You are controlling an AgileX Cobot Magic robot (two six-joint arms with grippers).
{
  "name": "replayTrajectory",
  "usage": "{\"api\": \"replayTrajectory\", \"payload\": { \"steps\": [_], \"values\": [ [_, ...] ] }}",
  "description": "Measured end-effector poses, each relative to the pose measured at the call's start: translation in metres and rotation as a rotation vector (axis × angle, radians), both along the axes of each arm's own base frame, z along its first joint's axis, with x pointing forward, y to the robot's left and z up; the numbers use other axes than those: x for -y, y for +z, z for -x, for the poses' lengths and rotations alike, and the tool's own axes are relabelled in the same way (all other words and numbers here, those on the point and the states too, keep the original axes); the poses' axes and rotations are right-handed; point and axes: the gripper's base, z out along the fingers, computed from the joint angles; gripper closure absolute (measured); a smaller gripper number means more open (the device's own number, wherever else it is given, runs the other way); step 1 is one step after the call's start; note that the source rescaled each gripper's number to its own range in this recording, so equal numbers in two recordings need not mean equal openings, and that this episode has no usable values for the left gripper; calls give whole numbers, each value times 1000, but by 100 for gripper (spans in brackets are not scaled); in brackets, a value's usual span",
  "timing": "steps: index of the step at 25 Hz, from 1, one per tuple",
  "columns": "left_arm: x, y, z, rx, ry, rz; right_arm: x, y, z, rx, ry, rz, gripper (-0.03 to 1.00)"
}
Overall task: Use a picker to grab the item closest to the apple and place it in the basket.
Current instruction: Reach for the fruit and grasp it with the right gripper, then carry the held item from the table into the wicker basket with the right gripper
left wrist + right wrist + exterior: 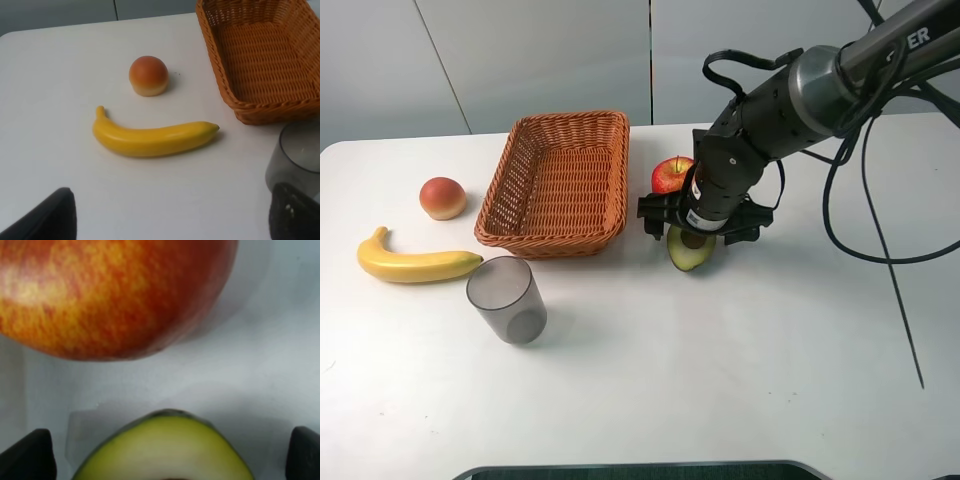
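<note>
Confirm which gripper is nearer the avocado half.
Right. The right gripper sits open directly over the avocado half, straddling it. The left gripper is far off past the basket, near the banana and cup.

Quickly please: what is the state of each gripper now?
Left gripper: open, empty.
Right gripper: open, straddling the green halved avocado, not gripping it.

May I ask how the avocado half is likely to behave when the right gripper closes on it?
The avocado half lies cut face up, presumably on its rounded back, so it may rock or pivot. Its smooth, tapered skin could slip from the open right gripper. It looks rigid, probably light.
</note>
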Motion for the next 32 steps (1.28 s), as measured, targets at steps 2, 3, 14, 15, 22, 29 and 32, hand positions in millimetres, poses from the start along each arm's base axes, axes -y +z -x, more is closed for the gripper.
{"api": "replayTrajectory", "payload": {
  "steps": [2,3,14,15,22,29,32],
  "values": [
    [0,0,0,0,0,0,0,-1,0,-2,0,1,5],
    [0,0,0,0,0,0,0,-1,0,-3,-1,3,21],
    [0,0,0,0,0,0,1,-1,1,-22,-25,8,96],
    [0,0,0,0,0,0,1,-1,1,-22,-25,8,96],
    [0,0,0,0,0,0,1,-1,1,-25,-26,11,96],
    [0,0,0,0,0,0,5,19,7,-50,1,35,96],
    [0,0,0,0,0,0,4,43,12,-55,62,10,96]
  ]
}}
